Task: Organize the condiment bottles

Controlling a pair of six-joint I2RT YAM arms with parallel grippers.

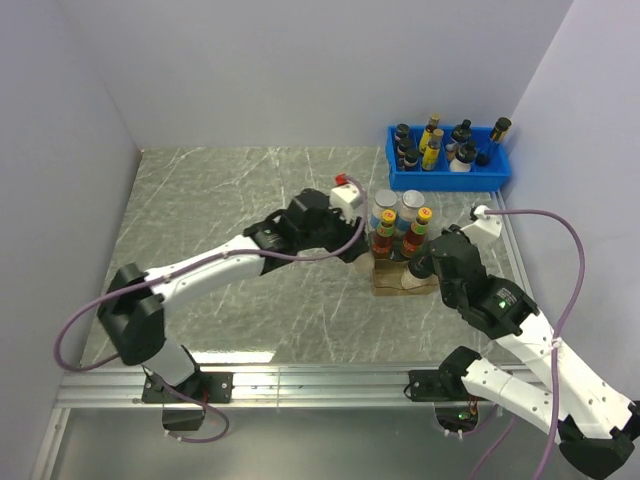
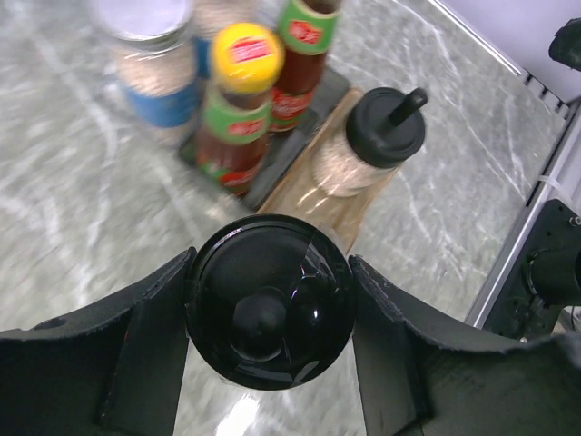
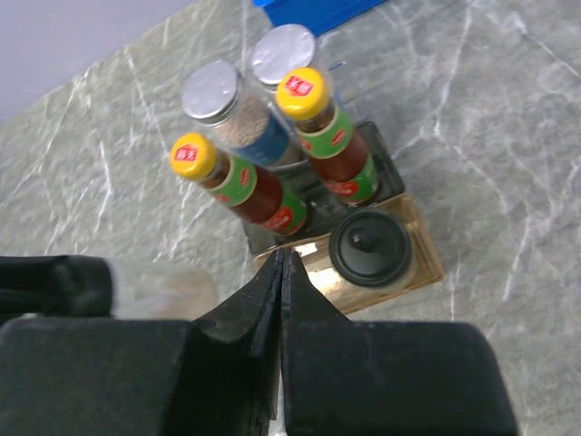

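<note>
My left gripper [image 2: 272,272] is shut on a black-capped little bottle [image 2: 270,304], held just left of the wooden tray [image 2: 340,209]; in the top view this gripper [image 1: 357,247] is beside the rack. The second black-capped bottle [image 2: 374,136] stands on that tray. Two brown sauce bottles with yellow caps [image 3: 195,156] [image 3: 302,91] stand in a dark holder [image 3: 386,173] behind it, and two silver-lidded jars [image 3: 213,91] [image 3: 283,53] behind those. My right gripper [image 3: 283,261] is shut and empty, hovering over the tray's right end.
A blue bin [image 1: 450,178] crowded with dark and yellow bottles stands at the back right, by the right wall. The table's metal rail [image 1: 300,385] runs along the near edge. My two wrists are close together round the rack.
</note>
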